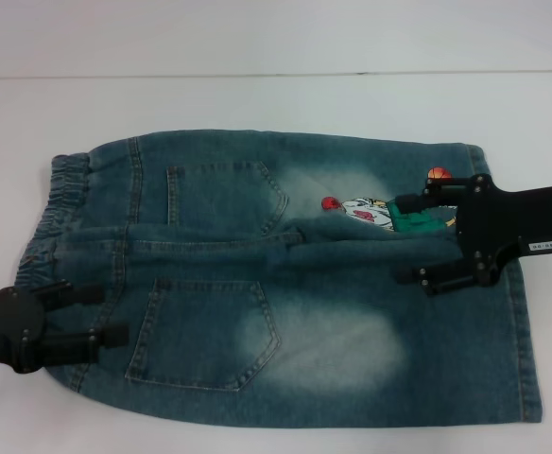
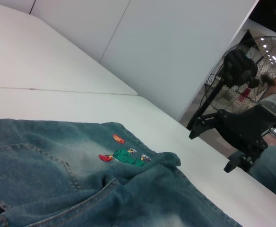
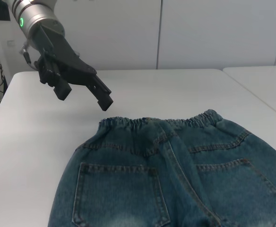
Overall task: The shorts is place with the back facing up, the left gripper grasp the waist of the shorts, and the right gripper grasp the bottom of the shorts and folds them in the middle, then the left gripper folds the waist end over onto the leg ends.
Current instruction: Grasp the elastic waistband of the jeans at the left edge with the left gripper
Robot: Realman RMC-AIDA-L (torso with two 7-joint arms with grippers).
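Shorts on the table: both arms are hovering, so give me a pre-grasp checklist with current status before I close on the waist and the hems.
1. The shorts lie back side up, both patch pockets showing: ok.
2. Fabric flat: not ok; a ridge is bunched along the middle by the cartoon patch.
3. Left pincer open, over the waistband end, above the cloth: ok.
4. Right pincer open: ok.
5. Right pincer at the leg hems: not ok; it hangs further in, near the patch.
6. Clear white table around the shorts: ok.
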